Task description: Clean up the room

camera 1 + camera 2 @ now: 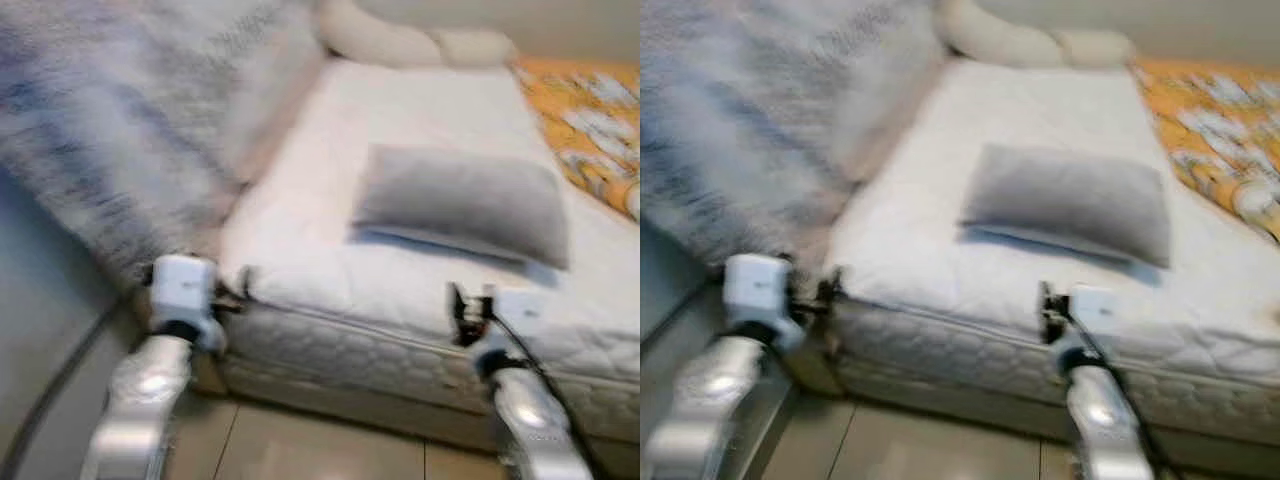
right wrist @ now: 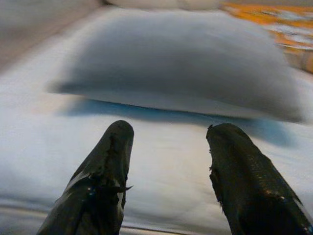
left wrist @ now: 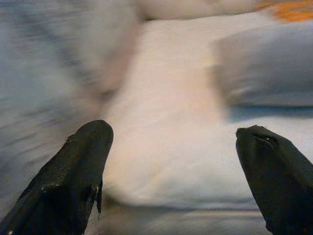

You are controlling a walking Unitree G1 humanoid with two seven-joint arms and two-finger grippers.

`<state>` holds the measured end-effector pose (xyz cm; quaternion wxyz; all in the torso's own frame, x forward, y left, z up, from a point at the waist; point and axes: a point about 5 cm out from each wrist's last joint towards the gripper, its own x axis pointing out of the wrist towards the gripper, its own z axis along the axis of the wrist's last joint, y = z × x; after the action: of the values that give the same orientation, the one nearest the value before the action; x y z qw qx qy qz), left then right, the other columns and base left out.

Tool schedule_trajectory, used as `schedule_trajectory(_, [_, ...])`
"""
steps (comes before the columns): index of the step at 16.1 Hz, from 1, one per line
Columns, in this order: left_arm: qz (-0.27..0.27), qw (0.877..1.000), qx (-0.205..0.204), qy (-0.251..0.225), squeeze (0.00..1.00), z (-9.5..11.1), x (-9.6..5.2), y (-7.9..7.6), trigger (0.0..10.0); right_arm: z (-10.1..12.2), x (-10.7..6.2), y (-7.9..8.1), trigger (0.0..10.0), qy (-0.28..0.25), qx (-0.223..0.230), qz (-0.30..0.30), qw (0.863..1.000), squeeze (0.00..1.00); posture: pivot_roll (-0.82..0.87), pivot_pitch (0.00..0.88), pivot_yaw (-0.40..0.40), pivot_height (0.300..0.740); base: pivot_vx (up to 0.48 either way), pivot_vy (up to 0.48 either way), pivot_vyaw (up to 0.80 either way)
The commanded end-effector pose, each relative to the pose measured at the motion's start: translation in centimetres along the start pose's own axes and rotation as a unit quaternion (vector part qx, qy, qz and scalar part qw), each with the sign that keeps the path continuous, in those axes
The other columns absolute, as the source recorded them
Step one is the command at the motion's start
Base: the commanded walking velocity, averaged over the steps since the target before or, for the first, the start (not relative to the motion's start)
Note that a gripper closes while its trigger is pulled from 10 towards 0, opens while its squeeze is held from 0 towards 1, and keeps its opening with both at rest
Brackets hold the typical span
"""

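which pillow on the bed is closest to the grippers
The grey pillow, lying in the middle of the white mattress just ahead of both grippers. The cream pillows sit far back at the head of the bed.

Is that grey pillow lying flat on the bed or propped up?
Flat. The grey pillow lies on the white mattress, with only a thin shadow under its near edge.

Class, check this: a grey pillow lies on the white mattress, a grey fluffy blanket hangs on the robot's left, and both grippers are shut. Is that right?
Not quite. The pillow, mattress and blanket are as stated, but both wrist views show the left gripper and right gripper open, holding nothing.
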<state>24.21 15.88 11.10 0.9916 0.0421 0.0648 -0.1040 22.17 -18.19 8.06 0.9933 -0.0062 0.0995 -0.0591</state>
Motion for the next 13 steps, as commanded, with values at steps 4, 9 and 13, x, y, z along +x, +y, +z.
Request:
schedule_trajectory(4, [0.011, 1.0, 0.011, 0.001, 0.0, 0.05, -0.42, 0.84, 10.0, 0.45, 0.27, 0.74, 10.0, -0.012, 0.005, 0.013, 1.0, 0.0, 0.06, 0.0, -0.002, 0.74, 0.284, 0.0, -0.77])
schedule_trajectory(9, [0.009, 1.0, 0.004, 0.001, 0.0, -0.09, -0.41, 0.56, 10.0, 0.33, 0.37, 0.82, 10.0, -0.008, 0.011, 0.023, 1.0, 0.0, 0.06, 0.0, -0.008, 0.74, 0.283, 0.0, 0.0])
schedule_trajectory(13, [0.017, 1.0, -0.006, -0.002, 0.0, -0.06, -0.33, 0.79, 10.0, 0.58, 0.45, 0.85, 10.0, -0.014, 0.006, 0.035, 0.999, 0.0, 0.06, 0.0, -0.012, 0.74, 0.319, 0.0, 0.0])
